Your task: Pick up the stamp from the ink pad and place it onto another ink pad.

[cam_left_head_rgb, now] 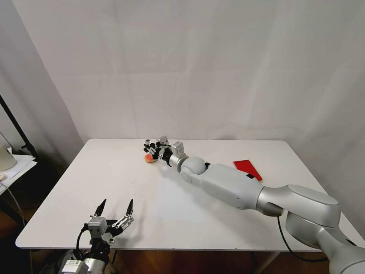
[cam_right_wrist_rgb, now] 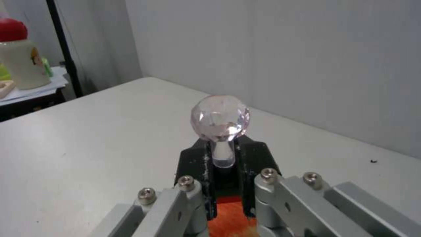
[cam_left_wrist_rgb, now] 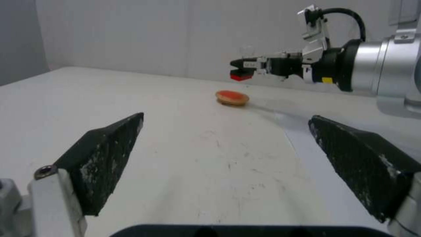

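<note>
right end effector [cam_left_wrist_rgb: 240, 67] grips stamp [cam_left_wrist_rgb: 241, 77] — above round pad [cam_left_wrist_rgb: 232, 97]

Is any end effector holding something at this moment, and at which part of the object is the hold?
The right end effector holds the stamp, gripped at the neck below its clear knob, above the round ink pad. The left end effector is open, holding nothing.

White table [cam_left_head_rgb: 114, 171], rectangular, set before pale walls. Red rectangular ink pad [cam_left_head_rgb: 247, 169] is laid toward the far right, partly hidden by the right arm. Right gripper [cam_left_head_rgb: 152, 149] is extended across the table to the far middle, directly over the small round tan pad [cam_left_head_rgb: 149, 158]. Left gripper [cam_left_head_rgb: 116, 209] is held near the table's near-left edge, its fingers spread apart.
</note>
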Robot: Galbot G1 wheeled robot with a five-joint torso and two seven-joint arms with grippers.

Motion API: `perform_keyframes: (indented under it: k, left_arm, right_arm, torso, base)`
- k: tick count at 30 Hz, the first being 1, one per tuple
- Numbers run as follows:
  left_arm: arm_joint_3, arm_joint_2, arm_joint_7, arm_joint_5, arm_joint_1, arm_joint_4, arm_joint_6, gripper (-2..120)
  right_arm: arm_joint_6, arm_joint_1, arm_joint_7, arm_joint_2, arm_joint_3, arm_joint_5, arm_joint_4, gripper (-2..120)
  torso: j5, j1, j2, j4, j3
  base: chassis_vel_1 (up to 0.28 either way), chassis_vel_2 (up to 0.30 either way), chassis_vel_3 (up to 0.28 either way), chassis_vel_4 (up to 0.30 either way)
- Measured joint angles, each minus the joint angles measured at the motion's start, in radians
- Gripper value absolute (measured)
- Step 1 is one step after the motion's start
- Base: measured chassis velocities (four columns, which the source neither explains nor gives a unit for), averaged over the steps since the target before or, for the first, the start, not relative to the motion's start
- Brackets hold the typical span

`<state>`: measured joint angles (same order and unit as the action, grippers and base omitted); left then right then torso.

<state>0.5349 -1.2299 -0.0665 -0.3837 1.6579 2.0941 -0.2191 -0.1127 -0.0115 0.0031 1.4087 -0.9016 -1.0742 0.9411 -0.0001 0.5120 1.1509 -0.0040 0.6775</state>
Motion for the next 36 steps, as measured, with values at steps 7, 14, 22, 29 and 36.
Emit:
perform_keyframes:
  k: [7,14,22,29,36]
  left_arm:
    - [0.000,0.000,0.000,0.000,0.000,0.000,0.000,100]
    - [0.000,0.000,0.000,0.000,0.000,0.000,0.000,100]
    - [0.000,0.000,0.000,0.000,0.000,0.000,0.000,100]
    - [0.000,0.000,0.000,0.000,0.000,0.000,0.000,100]
    - [0.000,0.000,0.000,0.000,0.000,0.000,0.000,100]
  right_arm:
    - [-0.009,0.009,-0.014,0.044,0.005,0.011,-0.045,10]
    - [-0.013,0.022,-0.020,0.060,0.007,0.018,-0.071,10]
    - [-0.023,0.034,-0.022,0.070,0.029,0.025,-0.099,10]
    - [-0.024,0.044,-0.024,0.073,0.030,0.029,-0.111,10]
    - [-0.027,0.046,-0.027,0.076,0.033,0.032,-0.124,10]
  torso:
    - [0.0000,0.000,0.000,0.0004,0.000]
    - [0.0001,0.000,0.000,0.0002,0.000]
    - [0.0001,0.000,0.000,0.0003,0.000]
    - [0.0001,0.000,0.000,0.0003,0.000]
    - [0.0001,0.000,0.000,0.0003,0.000]
  base:
    - [0.000,0.000,0.000,0.000]
    - [0.000,0.000,0.000,0.000]
    - [0.000,0.000,0.000,0.000]
    - [0.000,0.000,0.000,0.000]
    - [0.000,0.000,0.000,0.000]
